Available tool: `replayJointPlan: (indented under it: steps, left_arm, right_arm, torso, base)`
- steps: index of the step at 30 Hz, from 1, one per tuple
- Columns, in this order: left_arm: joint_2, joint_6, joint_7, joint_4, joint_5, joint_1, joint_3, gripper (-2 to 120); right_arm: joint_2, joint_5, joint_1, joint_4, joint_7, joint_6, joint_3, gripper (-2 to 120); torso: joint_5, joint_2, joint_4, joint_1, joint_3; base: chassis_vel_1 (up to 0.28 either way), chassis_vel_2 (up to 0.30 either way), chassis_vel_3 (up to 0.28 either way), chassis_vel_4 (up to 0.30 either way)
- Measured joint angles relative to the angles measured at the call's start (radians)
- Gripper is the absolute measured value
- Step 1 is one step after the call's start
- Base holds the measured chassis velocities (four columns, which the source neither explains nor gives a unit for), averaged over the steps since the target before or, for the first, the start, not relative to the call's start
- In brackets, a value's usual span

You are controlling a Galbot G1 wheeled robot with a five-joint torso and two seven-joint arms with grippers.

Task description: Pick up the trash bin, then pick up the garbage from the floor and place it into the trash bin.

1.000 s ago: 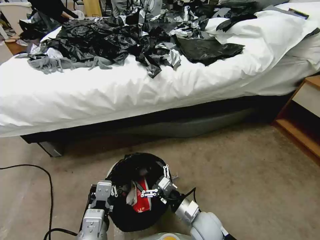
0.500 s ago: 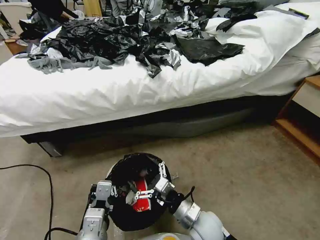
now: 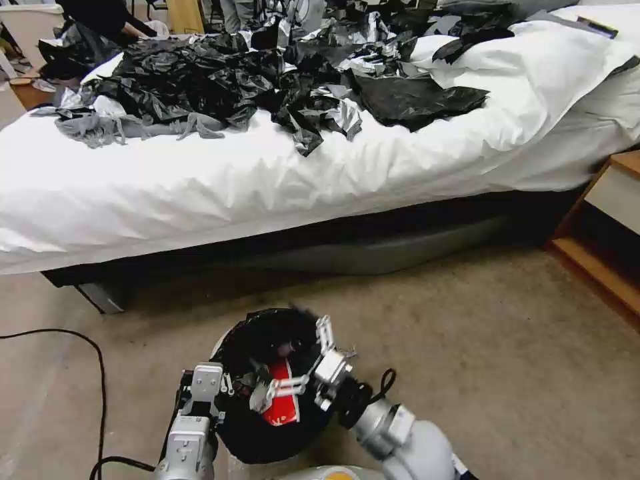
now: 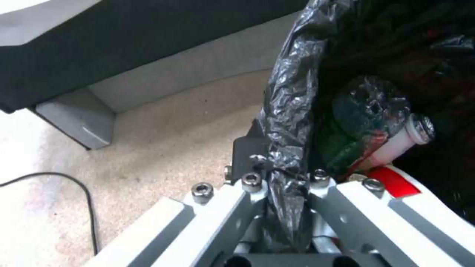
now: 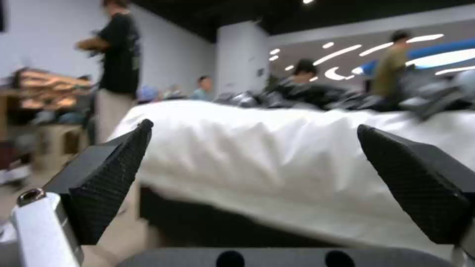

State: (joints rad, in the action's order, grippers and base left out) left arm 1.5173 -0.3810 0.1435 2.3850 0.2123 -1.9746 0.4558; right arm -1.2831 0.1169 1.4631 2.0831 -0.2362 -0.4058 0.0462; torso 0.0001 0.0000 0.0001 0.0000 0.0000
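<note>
While the left gripper [image 3: 227, 385] keeps its jaws clamped on the bag-lined rim, the trash bin [image 3: 267, 427] hangs at the bottom centre of the head view, above the carpet. Its arm reaches up from the lower left. From the lower right, the right gripper [image 3: 308, 359] (jaws spread wide, empty) tilts over the bin's mouth. Inside lie a red-and-white packet [image 3: 281, 403] and a clear bottle [image 4: 369, 111].
</note>
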Motion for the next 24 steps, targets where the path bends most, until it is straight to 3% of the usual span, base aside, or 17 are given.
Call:
replayJointPlan:
  steps: [5, 11, 24]
  left_arm:
    - [-0.002, 0.0, 0.0, -0.002, -0.008, 0.004, 0.006, 0]
    - [-0.003, 0.001, 0.0, -0.002, -0.017, 0.005, 0.009, 0]
    - [-0.003, 0.006, 0.0, 0.008, -0.024, -0.001, 0.014, 0]
  right_arm:
    - [-0.023, -0.038, 0.07, 0.057, 0.088, -0.012, 0.11, 100]
    - [-0.035, -0.059, 0.135, 0.026, 0.162, -0.048, 0.186, 100]
    - [-0.051, -0.066, 0.132, -0.078, 0.21, -0.064, 0.194, 100]
  torso:
    - [-0.0001, 0.0, -0.0002, 0.0, 0.0]
    - [0.0, 0.0, -0.0002, 0.0, 0.0]
    - [0.0, 0.0, -0.0002, 0.0, 0.0]
  base:
    - [0.0, 0.0, 0.0, 0.0]
    - [0.0, 0.0, 0.0, 0.0]
    - [0.0, 0.0, 0.0, 0.0]
